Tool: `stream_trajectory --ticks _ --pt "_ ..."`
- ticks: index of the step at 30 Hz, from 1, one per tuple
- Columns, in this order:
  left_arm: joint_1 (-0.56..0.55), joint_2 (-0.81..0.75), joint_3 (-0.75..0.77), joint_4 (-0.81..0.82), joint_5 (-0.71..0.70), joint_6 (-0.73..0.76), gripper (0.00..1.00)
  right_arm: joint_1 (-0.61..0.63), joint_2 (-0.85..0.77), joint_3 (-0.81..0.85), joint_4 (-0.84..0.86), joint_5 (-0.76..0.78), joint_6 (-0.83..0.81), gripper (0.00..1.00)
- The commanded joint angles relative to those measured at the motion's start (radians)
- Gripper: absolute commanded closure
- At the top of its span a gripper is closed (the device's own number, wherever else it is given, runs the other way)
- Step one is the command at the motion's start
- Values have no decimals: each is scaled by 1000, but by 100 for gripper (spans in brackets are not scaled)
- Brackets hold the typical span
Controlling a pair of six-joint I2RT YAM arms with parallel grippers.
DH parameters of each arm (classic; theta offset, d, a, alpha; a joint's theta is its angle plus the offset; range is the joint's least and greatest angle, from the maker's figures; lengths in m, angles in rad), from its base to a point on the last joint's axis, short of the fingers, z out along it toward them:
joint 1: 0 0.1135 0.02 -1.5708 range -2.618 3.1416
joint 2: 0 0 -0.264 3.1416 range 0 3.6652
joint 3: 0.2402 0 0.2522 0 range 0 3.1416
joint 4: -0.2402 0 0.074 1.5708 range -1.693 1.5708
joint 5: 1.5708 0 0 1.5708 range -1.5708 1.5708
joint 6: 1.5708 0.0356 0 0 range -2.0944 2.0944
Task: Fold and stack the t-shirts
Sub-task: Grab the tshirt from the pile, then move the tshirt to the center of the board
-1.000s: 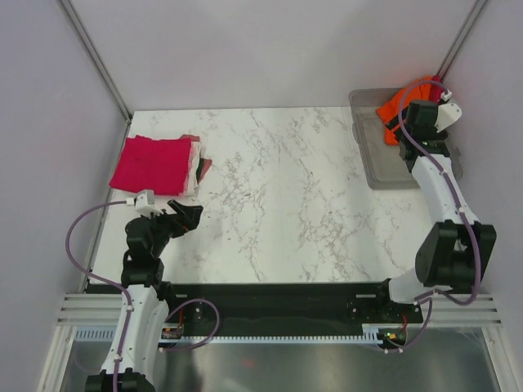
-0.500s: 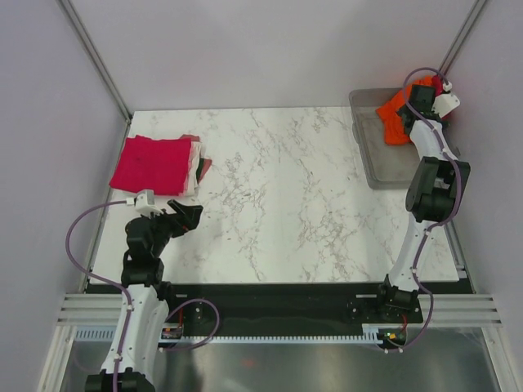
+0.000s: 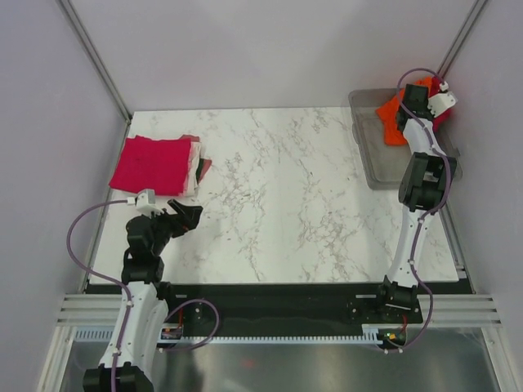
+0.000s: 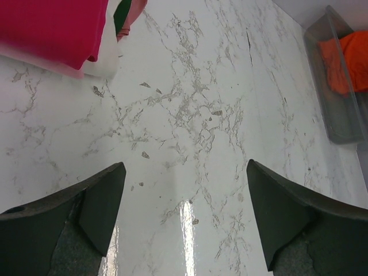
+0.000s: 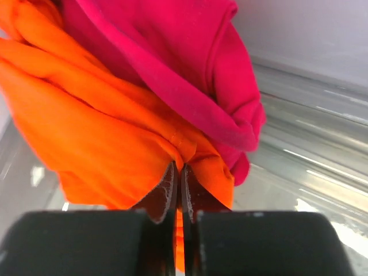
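A bright orange t-shirt [image 3: 389, 113] lies bunched in the far-right bin with a crimson-magenta t-shirt [image 5: 190, 63] on top of it. My right gripper [image 3: 406, 108] reaches down into the bin. In the right wrist view that gripper [image 5: 179, 169] is shut on a fold of the orange t-shirt [image 5: 103, 132]. A folded stack of t-shirts [image 3: 155, 163] sits at the far left, crimson on top and pale pink [image 4: 49, 62] under it. My left gripper [image 4: 185, 167] hovers open over bare marble, near side of the stack, with nothing between its jaws.
The clear grey plastic bin [image 3: 386, 170] stands at the table's far right edge, against the wall. Grey walls and metal posts close in the table on three sides. The left wrist view shows the bin [image 4: 340, 118] at its far right.
My right arm has stretched farther into the bin and its jaws have closed on the orange t-shirt. The left arm has stayed where it was.
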Motion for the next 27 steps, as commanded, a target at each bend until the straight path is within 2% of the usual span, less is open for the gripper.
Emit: stream_trajectory --ticks 1,2,3,4,6,7,13,17,20,22,23,24,26,27 --pt "3 4 -1 49 6 -10 7 2 -66 -50 27 92 57 100" --pt "3 4 -1 49 8 -8 8 11 -174 -183 77 109 42 100" --pt "4 7 -1 49 9 -10 8 39 -233 -245 181 139 17 100" --pt "3 7 1 49 9 -10 9 56 -347 -292 207 161 0 100" --pt "4 7 -1 51 12 -10 9 112 -454 -376 222 177 -46 100" --pt "3 6 -2 52 11 -10 9 129 -556 -392 221 136 -64 100" --pt "3 6 -2 49 6 -14 9 346 -927 -524 152 -145 -228 100" --pt "4 7 -2 51 12 -14 9 465 -1084 -572 86 -514 -202 100" --pt "3 13 -1 51 9 -16 9 479 -1181 -661 79 -616 -118 100" --pt "4 15 1 51 12 -16 9 479 -1224 -717 69 -630 -98 100" --pt "4 15 1 51 11 -16 9 479 -1233 -783 66 -641 -98 92" --pt "3 16 1 49 11 -16 9 479 -1238 -820 46 -668 -98 73" --pt "3 18 2 49 9 -16 9 478 -1246 -941 9 -673 -100 3" --pt "3 18 2 51 11 -14 9 478 -1250 -983 -26 -660 -103 2"
